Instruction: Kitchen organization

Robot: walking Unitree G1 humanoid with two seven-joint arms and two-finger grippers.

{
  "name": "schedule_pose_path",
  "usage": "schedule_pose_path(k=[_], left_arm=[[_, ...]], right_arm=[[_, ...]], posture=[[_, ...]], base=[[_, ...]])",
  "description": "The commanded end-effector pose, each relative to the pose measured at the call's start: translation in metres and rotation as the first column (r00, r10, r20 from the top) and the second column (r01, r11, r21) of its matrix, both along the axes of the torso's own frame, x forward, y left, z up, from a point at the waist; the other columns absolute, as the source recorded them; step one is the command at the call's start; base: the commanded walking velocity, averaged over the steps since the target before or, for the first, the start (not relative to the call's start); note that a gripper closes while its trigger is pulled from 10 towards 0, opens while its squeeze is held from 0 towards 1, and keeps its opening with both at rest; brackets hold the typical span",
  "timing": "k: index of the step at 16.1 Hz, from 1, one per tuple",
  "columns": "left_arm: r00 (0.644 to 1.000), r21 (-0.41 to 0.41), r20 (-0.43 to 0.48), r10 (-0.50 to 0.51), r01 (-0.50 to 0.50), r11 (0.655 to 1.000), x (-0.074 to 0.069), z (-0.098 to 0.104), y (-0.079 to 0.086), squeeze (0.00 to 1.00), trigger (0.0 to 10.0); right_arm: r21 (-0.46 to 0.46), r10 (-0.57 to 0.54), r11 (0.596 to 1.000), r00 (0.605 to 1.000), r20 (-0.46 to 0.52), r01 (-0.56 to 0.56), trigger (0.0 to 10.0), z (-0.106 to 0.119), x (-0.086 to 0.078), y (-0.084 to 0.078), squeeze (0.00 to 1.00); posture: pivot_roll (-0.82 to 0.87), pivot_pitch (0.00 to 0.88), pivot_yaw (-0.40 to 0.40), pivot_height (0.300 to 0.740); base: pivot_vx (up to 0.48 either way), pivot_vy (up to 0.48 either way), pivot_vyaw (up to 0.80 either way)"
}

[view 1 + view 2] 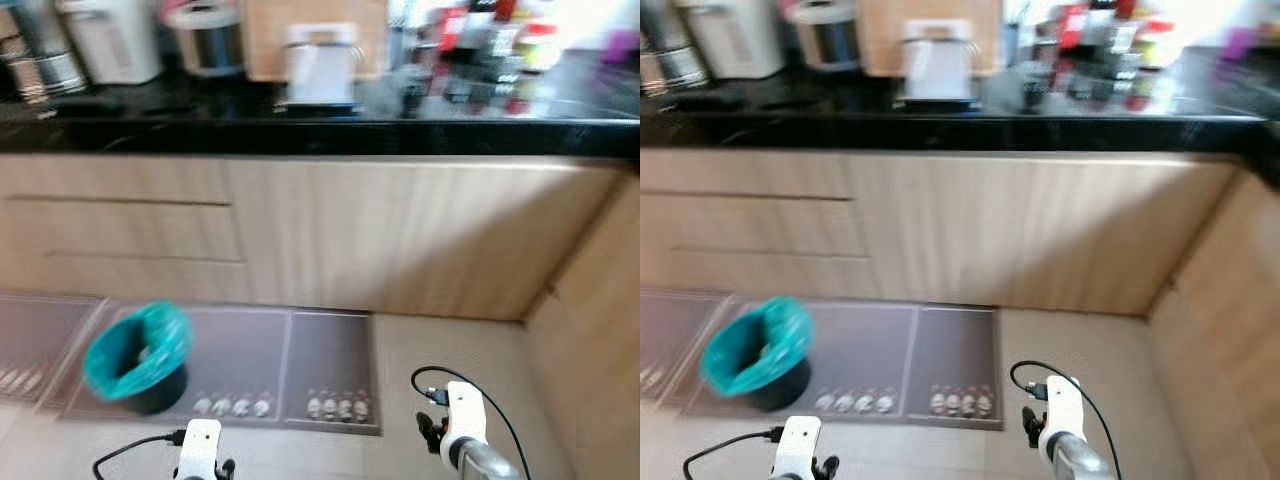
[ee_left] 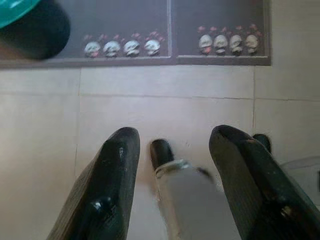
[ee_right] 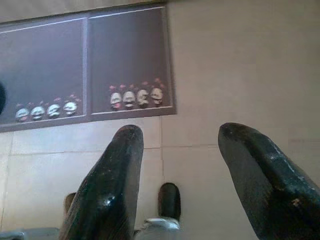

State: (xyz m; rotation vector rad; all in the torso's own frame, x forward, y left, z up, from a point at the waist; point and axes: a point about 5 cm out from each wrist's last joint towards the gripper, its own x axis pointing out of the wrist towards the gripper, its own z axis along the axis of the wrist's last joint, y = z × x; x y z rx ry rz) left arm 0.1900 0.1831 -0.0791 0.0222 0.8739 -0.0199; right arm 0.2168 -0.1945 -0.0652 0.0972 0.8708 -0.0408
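both head views are smeared by motion blur, so the jars and appliances on the glossy black countertop (image 1: 420,135) melt into soft streaks and the teal-lined black bin (image 1: 137,356) has a fuzzy outline. strong daylight comes from the upper right, blowing that corner out to white and laying pale reflections across the counter, while the pale wood-grain cabinet fronts (image 1: 1030,230) have a broad diagonal shadow on the right and faint shade under the counter's lip. the wrist views are dimmer and flatter (the beige floor tiles (image 2: 45,150) look greyish), with the near black fingers (image 3: 112,190) out of focus and carrying small glints.
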Motion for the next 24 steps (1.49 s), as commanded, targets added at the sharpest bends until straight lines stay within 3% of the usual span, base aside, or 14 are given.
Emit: schedule_pose_path(k=[1, 17, 24], left_arm=[[1.000, 0.005, -0.013, 0.008, -0.007, 1.000, -0.0018, -0.0009, 0.0028, 0.00, 10.0], [1.000, 0.011, -0.002, 0.011, -0.011, 1.000, 0.0003, 0.0008, 0.0064, 0.00, 10.0], [1.000, 0.012, 0.006, 0.009, -0.009, 1.000, 0.0019, 0.0017, 0.0061, 0.00, 10.0]], right_arm=[[-0.003, 0.006, 1.000, 1.000, 0.011, -0.006, 10.0, 0.0018, 0.0036, 0.0023, 0.00], [0.002, 0.004, 1.000, 1.000, 0.003, -0.004, 10.0, 0.0022, 0.0048, 0.0034, 0.00], [-0.002, 0.007, 1.000, 1.000, 0.004, -0.007, 10.0, 0.0023, 0.0050, 0.0034, 0.00]], posture=[[-0.02, 0.000, 0.009, 0.740], [-0.01, 0.000, 0.013, 0.740], [-0.01, 0.000, 0.013, 0.740]], base=[[0.000, 0.000, 0.00], [0.000, 0.000, -0.27], [0.000, 0.000, 0.00]])
